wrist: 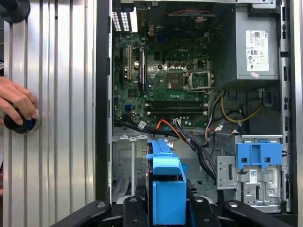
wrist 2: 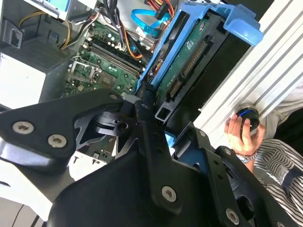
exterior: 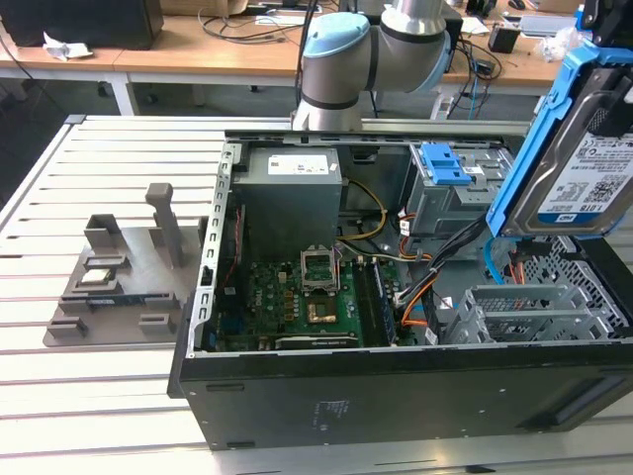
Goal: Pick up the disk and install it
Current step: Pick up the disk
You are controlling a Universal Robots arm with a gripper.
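The disk (exterior: 584, 173), a silver drive with a white-and-blue label in bright blue carrier rails, hangs tilted on edge above the open computer case (exterior: 297, 386), at the exterior view's right. My gripper (exterior: 615, 94) is shut on it from above. In the second wrist view the black fingers (wrist 2: 142, 101) clamp the disk (wrist 2: 189, 52) at one end, its connector edge showing. In the first wrist view the blue carrier (wrist: 168, 189) sits between the jaws of my gripper (wrist: 168, 210), over the metal drive cage (wrist: 128, 165).
Inside the case lie a green motherboard (exterior: 297, 297), a grey power supply (exterior: 292, 193), bundled cables (exterior: 435, 277) and a blue latch plate (exterior: 442, 163). The empty drive cage (exterior: 524, 317) sits below the disk. A grey stand (exterior: 119, 277) is at the left. A person's hand (wrist: 16, 101) rests on a black knob.
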